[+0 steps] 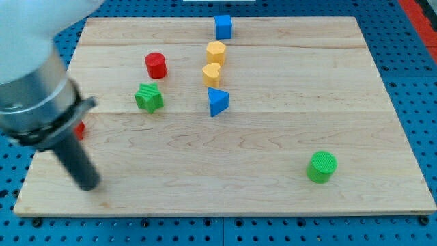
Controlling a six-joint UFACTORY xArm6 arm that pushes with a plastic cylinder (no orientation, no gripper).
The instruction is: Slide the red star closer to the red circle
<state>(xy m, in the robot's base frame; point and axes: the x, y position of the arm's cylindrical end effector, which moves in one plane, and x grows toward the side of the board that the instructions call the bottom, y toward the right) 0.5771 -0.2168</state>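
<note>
The red circle (156,65) stands on the wooden board at the upper left of centre. A small bit of a red block (80,130), likely the red star, shows at the board's left edge, mostly hidden behind the arm. My tip (89,186) is at the view's lower left, just below and to the right of that red block. A green star (149,98) lies between the red block and the red circle.
A blue cube (223,27) sits at the top centre. A yellow hexagon (216,52) and a yellow heart (212,74) lie below it, then a blue triangle (218,102). A green circle (321,167) is at the lower right. The board's left edge (31,171) is close to my tip.
</note>
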